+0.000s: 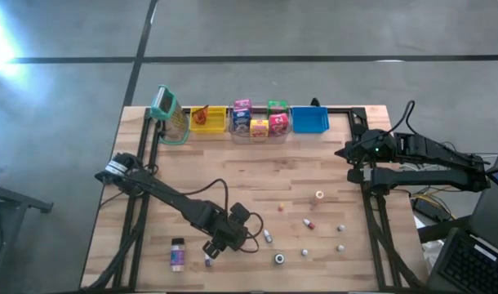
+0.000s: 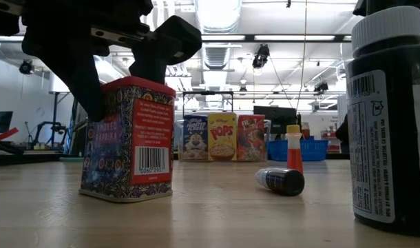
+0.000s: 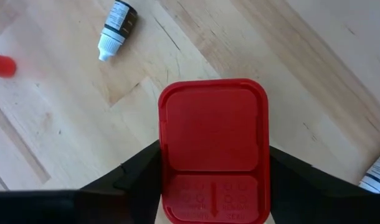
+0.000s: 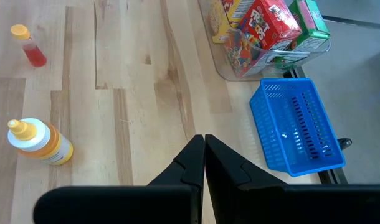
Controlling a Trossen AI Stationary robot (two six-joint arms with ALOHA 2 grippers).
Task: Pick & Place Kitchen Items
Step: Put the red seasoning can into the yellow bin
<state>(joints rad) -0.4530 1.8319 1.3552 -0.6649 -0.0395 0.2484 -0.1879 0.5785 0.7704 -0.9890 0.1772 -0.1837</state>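
Observation:
A tin with a red lid (image 3: 213, 134) and a patterned label (image 2: 127, 138) stands with its bottom on the wood near the table's front edge. My left gripper (image 1: 216, 247) is over it and shut on it. A purple-labelled jar (image 1: 177, 255) lies to its left. A small dark dropper bottle (image 2: 282, 180) lies to its right. More tiny bottles (image 1: 310, 222) are scattered right of centre. My right gripper (image 4: 204, 142) hangs shut and empty over the far right of the table, near the blue bin (image 4: 296, 124). My left gripper pinches the tin just under its red lid, one finger (image 3: 137, 171) on each of two opposite sides (image 2: 100, 103). The fingers come steeply from above, slanting down. The tin stays upright with its base (image 2: 124, 195) on the table.
Along the far edge stand a yellow bin (image 1: 205, 119), a clear bin with mini cereal boxes (image 1: 257, 122) and the blue bin (image 1: 309, 120), with a green-rimmed container (image 1: 169, 114) at their left. A tall dark bottle (image 2: 392, 117) stands near the front edge. The middle of the table is bare wood.

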